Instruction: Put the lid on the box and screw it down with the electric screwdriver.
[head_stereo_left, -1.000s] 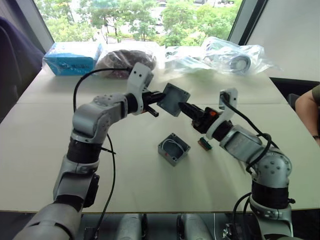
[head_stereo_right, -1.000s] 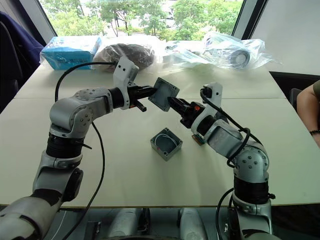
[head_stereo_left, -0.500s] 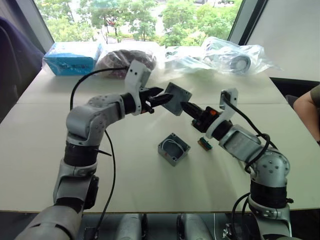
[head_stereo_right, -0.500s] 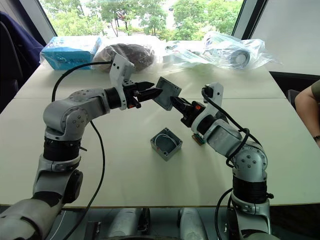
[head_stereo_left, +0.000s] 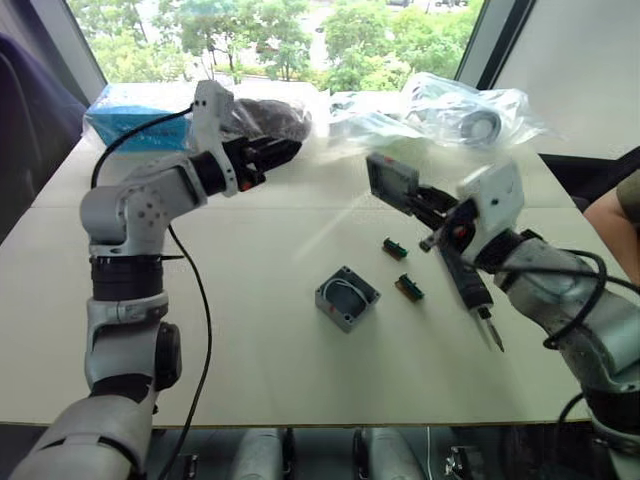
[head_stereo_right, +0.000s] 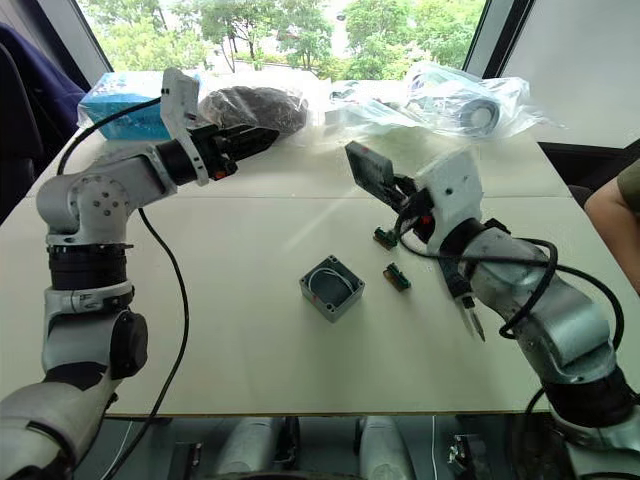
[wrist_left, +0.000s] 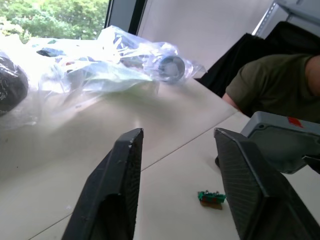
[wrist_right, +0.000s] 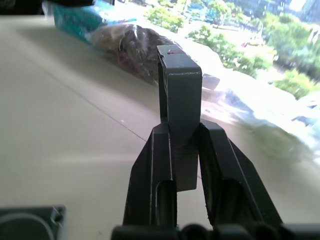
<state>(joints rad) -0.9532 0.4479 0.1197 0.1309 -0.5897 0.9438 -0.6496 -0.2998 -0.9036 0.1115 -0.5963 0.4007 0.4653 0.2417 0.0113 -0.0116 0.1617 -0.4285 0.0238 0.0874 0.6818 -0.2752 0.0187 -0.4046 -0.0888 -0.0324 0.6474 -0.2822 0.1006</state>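
My right hand grips the lid by its edge, raised above the tabletop. My left hand is open, empty. The box sits open-topped below; the electric screwdriver lies beside my right arm.

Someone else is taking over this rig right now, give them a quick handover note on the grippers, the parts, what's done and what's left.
Left gripper: open, empty, raised over the table's far left.
Right gripper: shut on the lid, held on edge in the air.
Box: open, mid-table, no lid yet.
Screwdriver: lying on the table beside the right arm, untouched.
Two small green parts lie right of the box.
Done: lid is in the right gripper.
Left: seat the lid, pick up the screwdriver, drive the screws.
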